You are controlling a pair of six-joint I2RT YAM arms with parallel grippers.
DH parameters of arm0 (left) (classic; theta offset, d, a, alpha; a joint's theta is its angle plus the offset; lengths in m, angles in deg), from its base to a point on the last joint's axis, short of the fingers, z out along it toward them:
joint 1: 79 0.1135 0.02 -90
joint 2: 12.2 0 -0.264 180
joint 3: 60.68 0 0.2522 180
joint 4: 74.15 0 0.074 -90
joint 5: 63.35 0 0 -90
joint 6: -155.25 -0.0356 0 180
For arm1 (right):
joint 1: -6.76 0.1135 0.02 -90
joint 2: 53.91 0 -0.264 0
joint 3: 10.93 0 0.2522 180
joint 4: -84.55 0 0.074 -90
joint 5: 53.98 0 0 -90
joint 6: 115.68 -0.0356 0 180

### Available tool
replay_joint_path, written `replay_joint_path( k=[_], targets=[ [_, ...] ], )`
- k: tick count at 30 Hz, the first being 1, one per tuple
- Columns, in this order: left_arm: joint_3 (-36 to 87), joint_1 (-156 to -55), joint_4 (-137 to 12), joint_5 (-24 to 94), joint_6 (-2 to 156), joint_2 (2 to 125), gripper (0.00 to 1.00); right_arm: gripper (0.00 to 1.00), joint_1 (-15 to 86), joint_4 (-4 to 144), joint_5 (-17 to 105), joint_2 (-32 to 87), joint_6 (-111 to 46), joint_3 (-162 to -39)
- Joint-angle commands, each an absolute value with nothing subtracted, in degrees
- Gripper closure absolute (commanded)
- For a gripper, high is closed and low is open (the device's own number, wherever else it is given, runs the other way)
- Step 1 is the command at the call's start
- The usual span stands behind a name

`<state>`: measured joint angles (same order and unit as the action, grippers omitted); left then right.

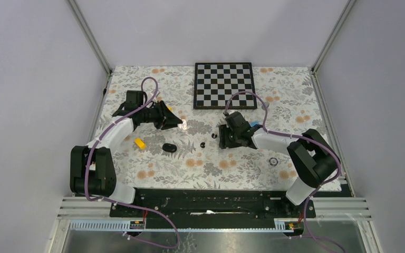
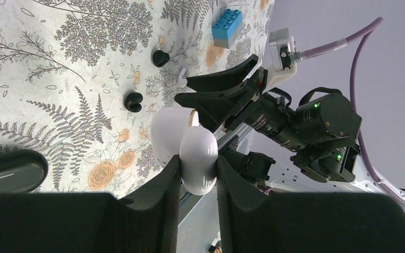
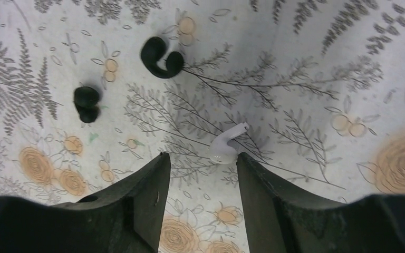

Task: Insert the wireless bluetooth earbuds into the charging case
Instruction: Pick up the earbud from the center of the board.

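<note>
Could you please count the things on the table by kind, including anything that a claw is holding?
black earbuds: 2
white earbud: 1
cases: 2, the white case in the left claw and the black case
blocks: 3, two yellow blocks and the blue block
ring: 1
chessboard: 1
small grey-white thing: 1
Total: 11

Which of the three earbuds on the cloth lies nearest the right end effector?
The white earbud, just beyond the right end effector's fingertips. It is the only white one; the black earbuds lie farther out.
</note>
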<state>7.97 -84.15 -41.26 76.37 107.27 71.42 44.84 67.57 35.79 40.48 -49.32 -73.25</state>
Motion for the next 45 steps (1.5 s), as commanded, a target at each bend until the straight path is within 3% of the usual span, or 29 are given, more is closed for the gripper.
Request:
replay_joint_path(
  k=[1, 9, 19, 27, 45],
  targets=[
    [8.2, -84.3, -43.8, 77.2, 107.1, 69.2, 1.00, 0.44, 45.2, 70.0, 41.8, 42.7, -50.2, -77.2],
    [8.3, -84.3, -43.8, 77.1, 107.1, 69.2, 1.00, 0.45, 45.4, 72.6, 46.0, 41.2, -50.2, -78.2],
    [8.5, -84.3, -43.8, 77.2, 107.2, 69.3, 1.00, 0.44, 45.4, 67.9, 39.2, 44.3, -45.1, -83.2],
    [8.0, -84.3, -43.7, 77.2, 107.3, 68.8, 1.00, 0.36, 45.0, 65.2, 37.1, 50.3, -45.2, -88.5],
    [7.7, -84.3, -44.0, 77.1, 106.9, 69.4, 1.00, 0.34, 46.1, 65.1, 43.5, 44.2, -48.8, -79.3]
  ],
)
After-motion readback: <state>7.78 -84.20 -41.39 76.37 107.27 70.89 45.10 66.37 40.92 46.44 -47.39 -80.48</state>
